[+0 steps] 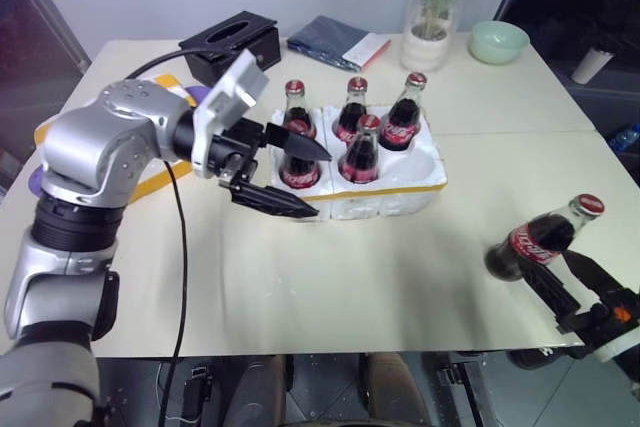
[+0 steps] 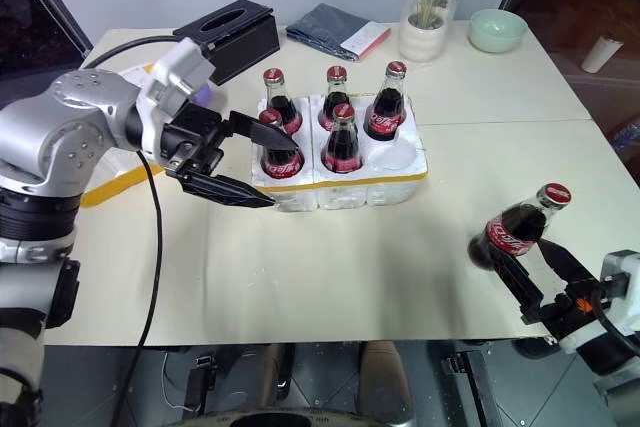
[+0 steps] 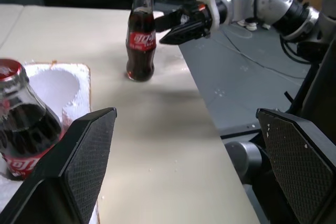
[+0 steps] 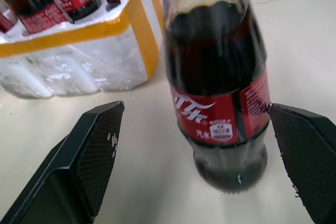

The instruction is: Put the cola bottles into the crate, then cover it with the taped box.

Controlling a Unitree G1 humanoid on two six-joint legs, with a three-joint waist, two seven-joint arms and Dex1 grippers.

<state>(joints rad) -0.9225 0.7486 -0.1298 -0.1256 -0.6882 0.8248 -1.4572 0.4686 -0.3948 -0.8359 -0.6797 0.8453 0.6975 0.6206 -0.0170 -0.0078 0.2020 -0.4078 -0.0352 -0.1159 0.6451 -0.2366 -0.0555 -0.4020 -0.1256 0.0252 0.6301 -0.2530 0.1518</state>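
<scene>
The crate [image 1: 385,195], white foam with a yellow band, stands mid-table and holds several cola bottles [image 1: 352,107] upright; its front right socket [image 1: 418,161] is empty. My left gripper [image 1: 320,185] is open at the crate's front left corner, one finger above and one below, holding nothing. One more cola bottle [image 1: 538,242] stands alone near the table's right front edge. My right gripper [image 4: 194,107] is open, its fingers [image 4: 100,145] on either side of that bottle without touching it. The taped box [image 1: 150,179] lies at the left, mostly hidden behind my left arm.
At the back stand a black tissue box [image 1: 232,44], a folded blue cloth [image 1: 335,40], a potted plant in a glass vase [image 1: 432,32] and a mint bowl [image 1: 498,40]. A black cable [image 1: 182,247] hangs from my left arm. The table's front edge [image 1: 400,351] runs close to the lone bottle.
</scene>
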